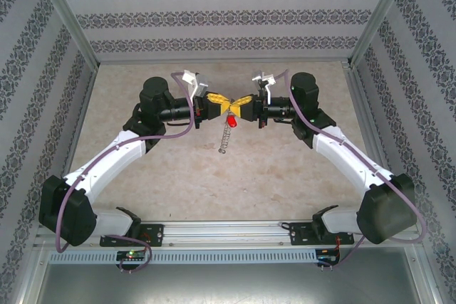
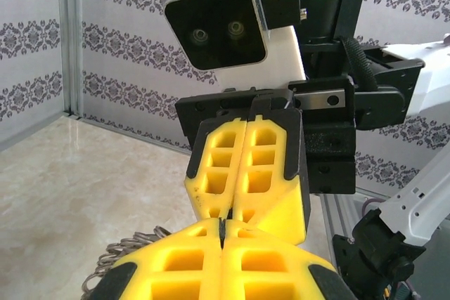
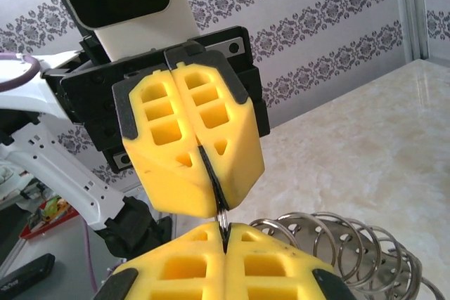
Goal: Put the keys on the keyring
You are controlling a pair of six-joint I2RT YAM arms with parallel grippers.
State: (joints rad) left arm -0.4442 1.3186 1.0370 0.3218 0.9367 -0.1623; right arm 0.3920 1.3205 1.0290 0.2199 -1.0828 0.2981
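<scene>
Top external, mid-frame: find left gripper (image 1: 226, 105) and right gripper (image 1: 242, 102) meeting tip to tip, both pairs of yellow fingers pressed closed on the keyring (image 1: 224, 142) wire (coils spilling lower right in right wrist). Spot red key (image 1: 231, 123) hanging just below the tips.

Shiny metal keyring (image 3: 337, 244); red plastic key (image 1: 230, 124); matt yellow plastic left pincer (image 1: 228, 105) and right pincer (image 1: 240, 102); smooth, glossy tabletop (image 1: 285, 176).

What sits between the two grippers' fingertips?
The thin wire of the keyring, pinched by the left gripper and the right gripper, seen in the right wrist view.
</scene>
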